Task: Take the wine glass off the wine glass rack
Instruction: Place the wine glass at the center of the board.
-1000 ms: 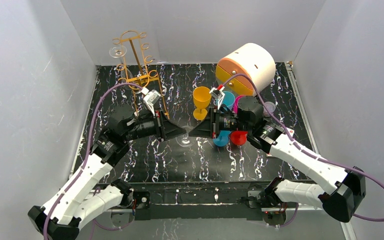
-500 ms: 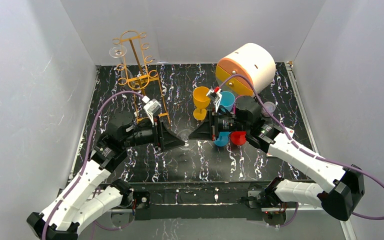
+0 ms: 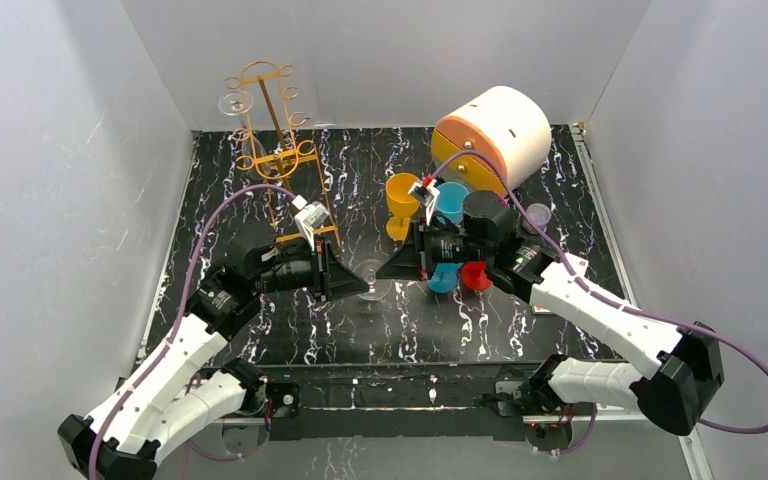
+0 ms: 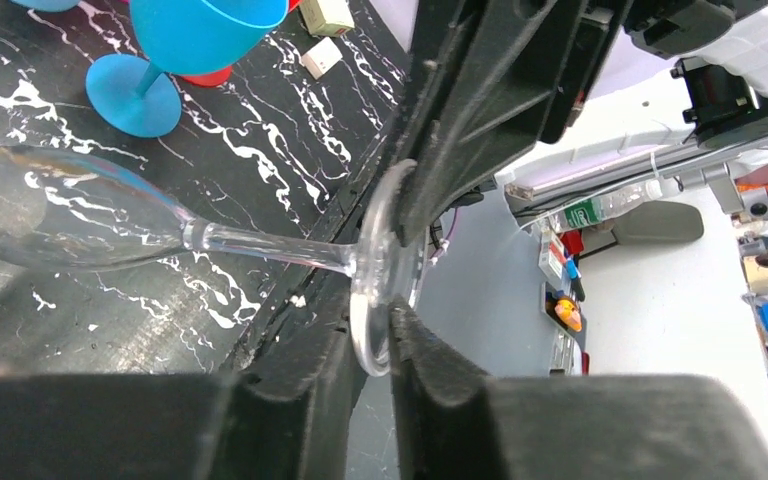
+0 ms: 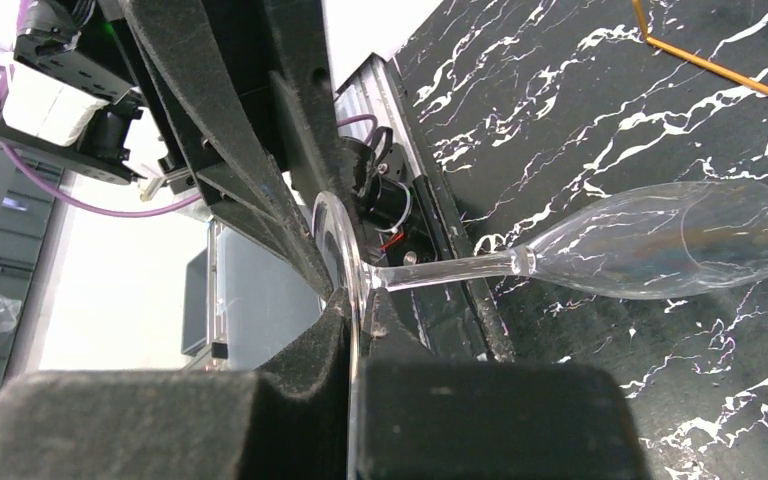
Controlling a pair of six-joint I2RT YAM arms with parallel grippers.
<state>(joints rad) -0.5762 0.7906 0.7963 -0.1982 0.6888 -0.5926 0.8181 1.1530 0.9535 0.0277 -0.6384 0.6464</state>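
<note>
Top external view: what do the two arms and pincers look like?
Both alike: left arm and right arm have white shell links, black joints and a purple cable running along each. The left pincer and right pincer have black wedge-shaped fingers.

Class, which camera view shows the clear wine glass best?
The right wrist view: the wine glass shows whole, foot, stem and bowl, turned sideways. In the left wrist view the glass has its bowl running off the frame's edge. The top view gives only a faint glint of it.
</note>
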